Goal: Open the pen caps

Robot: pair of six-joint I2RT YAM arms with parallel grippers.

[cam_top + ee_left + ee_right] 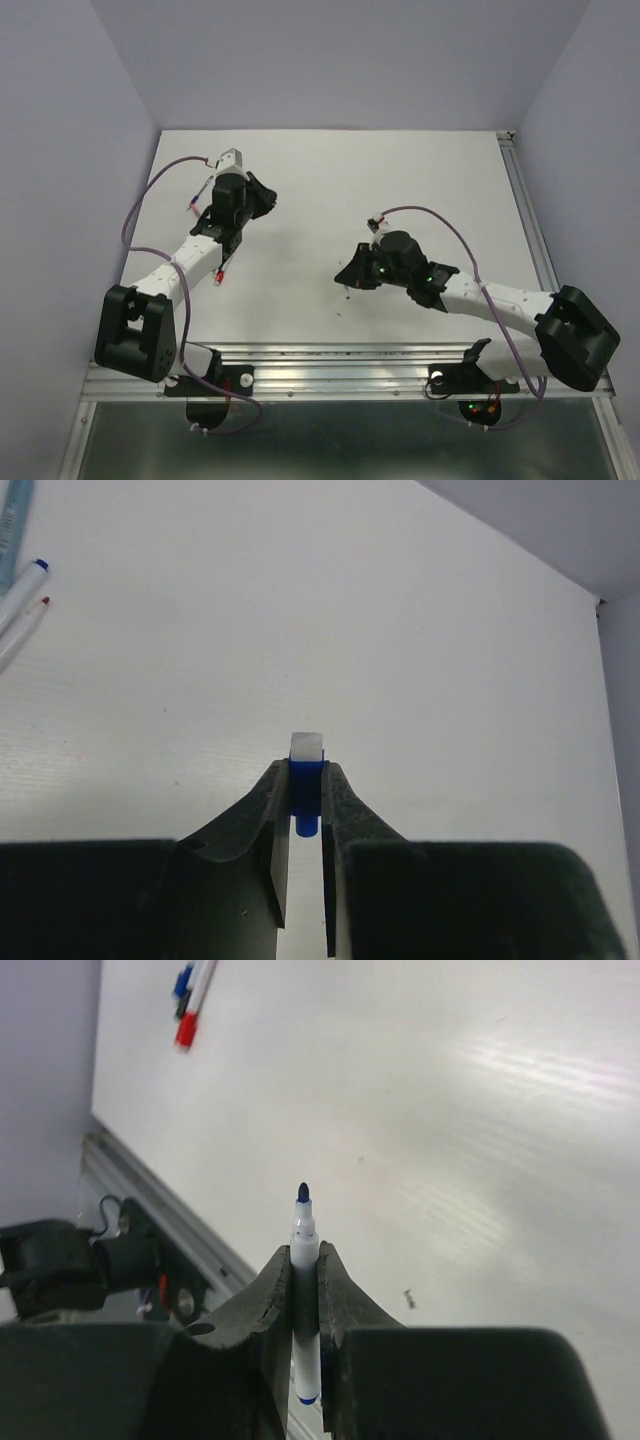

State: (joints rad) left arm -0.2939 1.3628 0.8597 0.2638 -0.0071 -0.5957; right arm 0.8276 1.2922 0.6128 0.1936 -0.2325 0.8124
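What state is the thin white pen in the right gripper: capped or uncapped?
Uncapped: the thin white pen shows a bare dark blue tip; the left gripper grips a blue plastic cap.

Off its pen: a short dark blue pen cap (305, 798) with a pale end stands upright, pinched in the left gripper (308, 772) above the table. Farther off, a red cap (185, 1032) and a blue cap (183, 980) sit on pens lying side by side.
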